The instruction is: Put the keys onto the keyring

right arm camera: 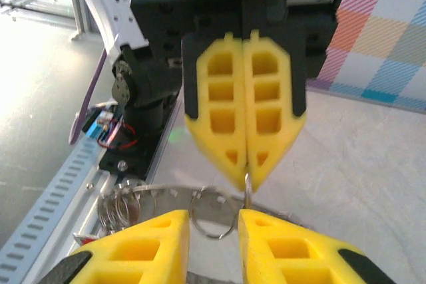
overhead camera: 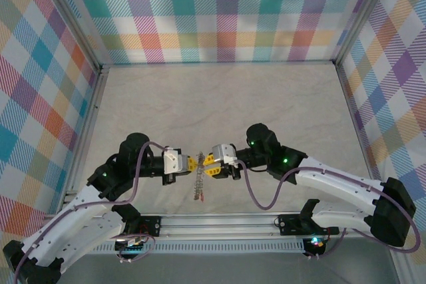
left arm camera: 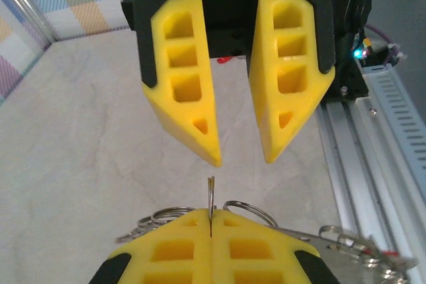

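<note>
One keyring (overhead camera: 198, 183), two pairs of jaws, one left arm (overhead camera: 73, 221), one right arm (overhead camera: 339, 187)

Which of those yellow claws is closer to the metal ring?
Left. The left tool is shut on the keyring; the right tool faces it, open, not gripping it.

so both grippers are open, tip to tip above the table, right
Not quite. The left gripper is shut, pinching the ring between its tips. The right gripper is open, tip to tip with it above the table. The left wrist view shows this.
</note>
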### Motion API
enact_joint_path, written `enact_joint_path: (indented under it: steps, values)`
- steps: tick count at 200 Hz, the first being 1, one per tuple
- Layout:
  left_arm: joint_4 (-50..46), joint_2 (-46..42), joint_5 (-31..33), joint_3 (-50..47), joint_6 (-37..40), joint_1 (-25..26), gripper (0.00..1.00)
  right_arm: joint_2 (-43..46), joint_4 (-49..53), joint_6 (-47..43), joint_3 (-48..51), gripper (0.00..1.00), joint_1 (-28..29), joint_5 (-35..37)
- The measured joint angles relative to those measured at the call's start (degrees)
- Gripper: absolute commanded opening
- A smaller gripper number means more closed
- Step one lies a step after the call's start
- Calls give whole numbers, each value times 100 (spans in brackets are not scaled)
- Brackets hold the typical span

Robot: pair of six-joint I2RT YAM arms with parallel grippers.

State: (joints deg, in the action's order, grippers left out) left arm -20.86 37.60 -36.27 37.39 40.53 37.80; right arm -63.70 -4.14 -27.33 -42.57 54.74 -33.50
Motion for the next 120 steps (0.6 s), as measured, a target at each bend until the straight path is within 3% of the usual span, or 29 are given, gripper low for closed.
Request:
enact_joint_path:
  steps: [37, 77, 120]
  values:
    - [-114, -179, 42, 7, 328, 0, 0, 0, 199, -367, -4, 31, 317, 610]
    - [-291, 33, 13, 151, 481, 2, 0, -28, -245, -608, 114, 32, 605, 1462]
    - [-326, 181, -44, 267, 575, 2, 0, -63, -404, -815, 151, 17, 678, 1659]
